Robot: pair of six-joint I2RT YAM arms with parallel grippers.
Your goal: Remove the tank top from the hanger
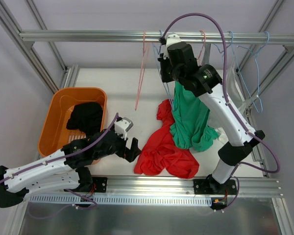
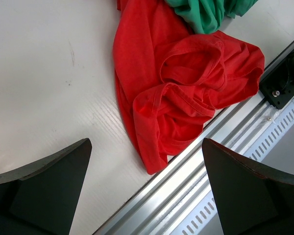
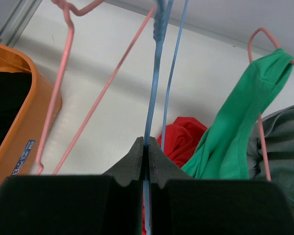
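Right end effector (image 3: 147,147) clamped on thin blue wire hanger (image 3: 157,73), green tank top (image 3: 235,127) just beside, strap looped over pink wire hanger (image 3: 262,30), so not off yet; left end effector (image 2: 144,164) apart above white surface (image 2: 49,73) by crumpled red shirt (image 2: 186,88).

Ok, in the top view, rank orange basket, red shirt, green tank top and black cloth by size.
Orange basket and red shirt: largest, too close to rank.
Then green tank top.
Black cloth smallest.
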